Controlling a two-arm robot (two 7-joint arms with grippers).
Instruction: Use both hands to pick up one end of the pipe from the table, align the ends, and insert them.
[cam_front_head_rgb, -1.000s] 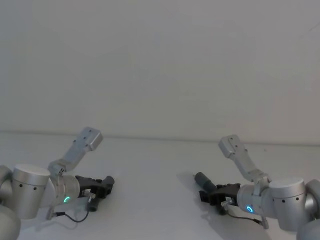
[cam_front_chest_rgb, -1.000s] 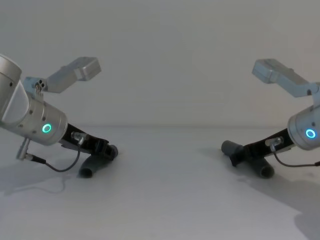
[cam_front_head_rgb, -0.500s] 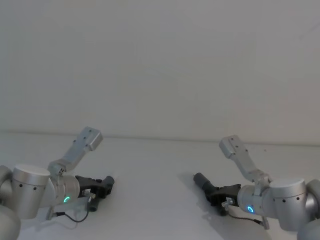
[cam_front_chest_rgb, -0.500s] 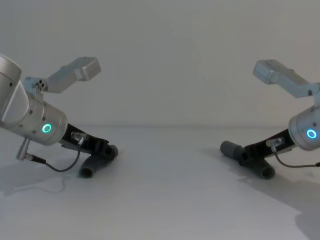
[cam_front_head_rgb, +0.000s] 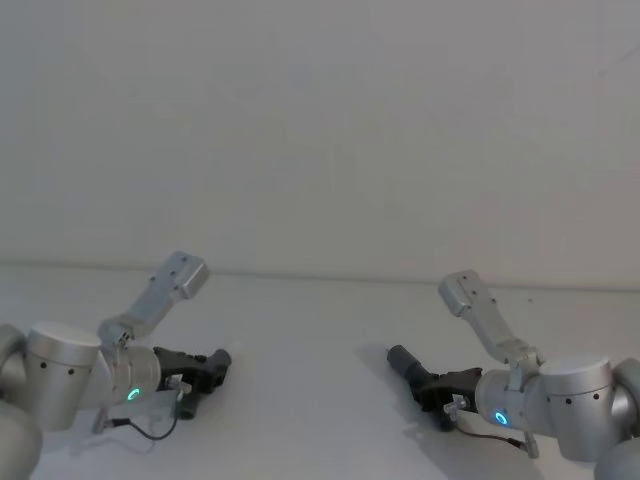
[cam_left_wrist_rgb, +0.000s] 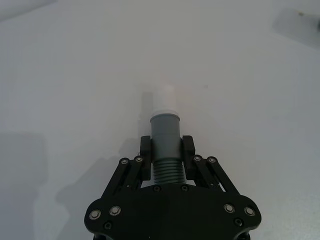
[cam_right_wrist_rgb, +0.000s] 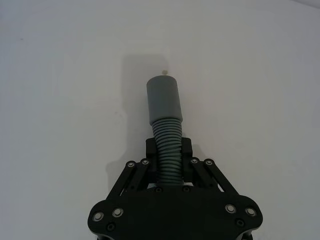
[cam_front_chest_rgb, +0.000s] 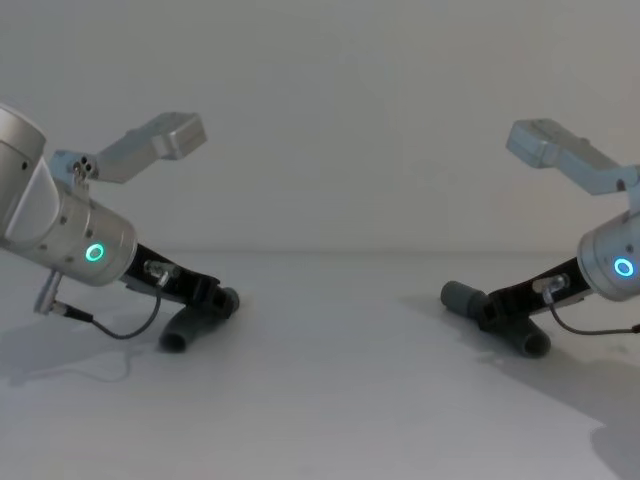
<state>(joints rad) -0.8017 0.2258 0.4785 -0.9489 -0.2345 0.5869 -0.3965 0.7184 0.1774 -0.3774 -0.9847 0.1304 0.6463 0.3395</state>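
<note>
The shorter pipe piece (cam_left_wrist_rgb: 165, 132) sits low near the table's (cam_front_chest_rgb: 320, 400) left edge. Its long axis runs straight out from the left gripper (cam_left_wrist_rgb: 166, 146), with the white tip (cam_left_wrist_rgb: 163, 100) leading toward the table's middle. The gripper's fingers (cam_left_wrist_rgb: 146, 146) pinch its smooth grey collar. Near the right edge, the longer piece (cam_right_wrist_rgb: 168, 142) aims its wide collar (cam_right_wrist_rgb: 164, 102) toward the middle, its ribbed neck pinched by the right gripper (cam_right_wrist_rgb: 169, 150). The two ends roughly face each other, well apart.
</note>
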